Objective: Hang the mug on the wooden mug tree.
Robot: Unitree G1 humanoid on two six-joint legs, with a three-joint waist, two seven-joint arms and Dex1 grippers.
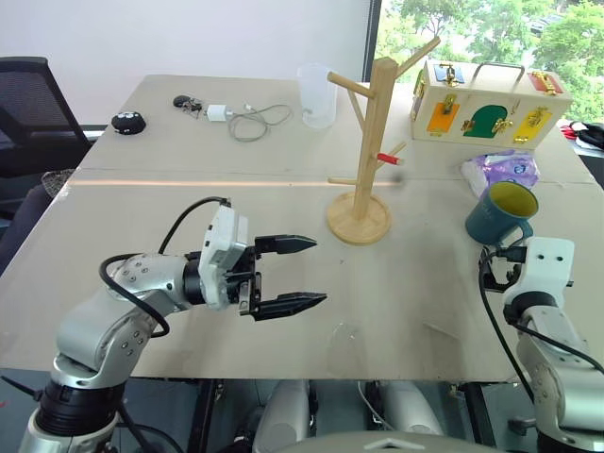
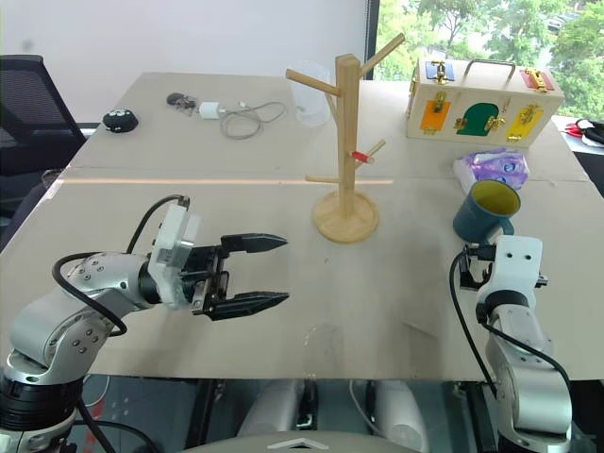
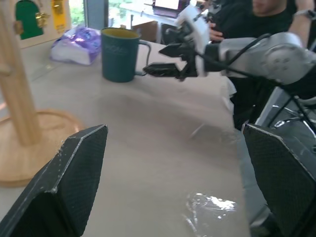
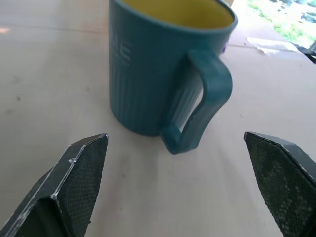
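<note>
the right gripper (image 4: 175, 185) has its two black fingers spread wide with nothing between them, the mug's handle (image 4: 202, 101) just ahead of the tips and apart from them; from the head views these fingers are partly hidden under the white wrist housing, so only the wrist cameras show them clearly. the mug (image 1: 500, 211) stands upright on the table (image 1: 415, 293), teal outside, yellow-green inside, its handle turned toward the right gripper, its raised lettering too partial to read. the left gripper (image 1: 288, 275) hangs level above the table's near left part, fingers also parted and empty, pointing across toward the wooden mug tree (image 1: 370, 151). the tree stands mid-table, well apart from the mug, one short peg red-tipped. behind the mug lies a purple-and-white packet (image 1: 502, 172), partly covered by the mug's rim. farther back sit a white box with coloured latches (image 1: 486, 102), a clear plastic cup (image 1: 316, 94), a charger with cable (image 1: 241, 117) and a small dark object (image 1: 127, 122) that is hard to make out. a person (image 3: 247, 19) is cut off at the edge of the left wrist view.
</note>
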